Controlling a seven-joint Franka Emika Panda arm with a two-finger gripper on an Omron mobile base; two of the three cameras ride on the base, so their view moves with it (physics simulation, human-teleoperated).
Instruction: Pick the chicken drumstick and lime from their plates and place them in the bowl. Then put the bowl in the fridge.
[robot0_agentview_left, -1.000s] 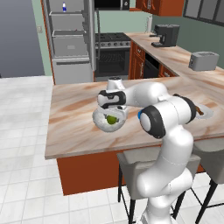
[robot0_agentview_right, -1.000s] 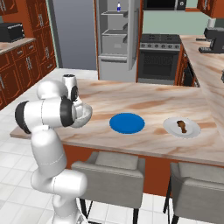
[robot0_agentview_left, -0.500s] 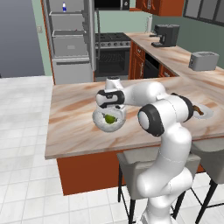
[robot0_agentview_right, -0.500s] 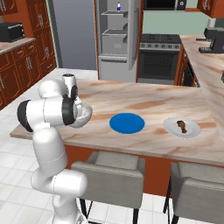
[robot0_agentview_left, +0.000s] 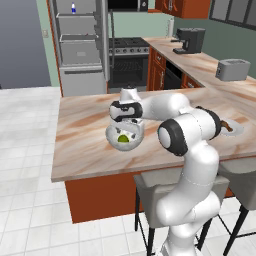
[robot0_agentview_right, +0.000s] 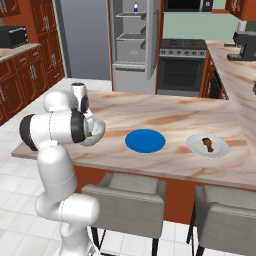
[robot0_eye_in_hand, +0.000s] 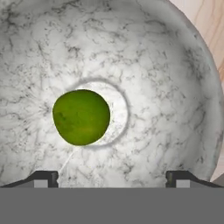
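Note:
The speckled whitish-grey bowl (robot0_agentview_left: 111, 135) (robot0_agentview_right: 98, 133) (robot0_eye_in_hand: 170, 83) stands on the island counter. The lime (robot0_eye_in_hand: 81, 117) (robot0_agentview_left: 122, 139) lies loose on its bottom. My gripper (robot0_eye_in_hand: 112, 178) (robot0_agentview_left: 127, 125) hangs just above the bowl, pointing down into it, open, with its fingertips (robot0_eye_in_hand: 41, 178) wide apart and clear of the lime. To the right lie the blue plate (robot0_agentview_right: 145, 140), bare, and the white plate (robot0_agentview_right: 220, 150) with the chicken drumstick (robot0_agentview_right: 207, 144) on it. The fridge (robot0_agentview_left: 80, 45) (robot0_agentview_right: 132, 45) stands open beyond the island.
A black oven range (robot0_agentview_right: 182, 70) stands right of the fridge. A coffee machine (robot0_agentview_left: 189, 40) and a toaster (robot0_agentview_left: 232, 69) sit on the side counter. Two stools (robot0_agentview_right: 125, 200) stand at the island's near edge. My arm's elbow (robot0_agentview_left: 187, 132) reaches over the counter.
The jaws have spread wider above the bowl and the lime rests free inside it. The hand has barely shifted; bowl and plates stay put.

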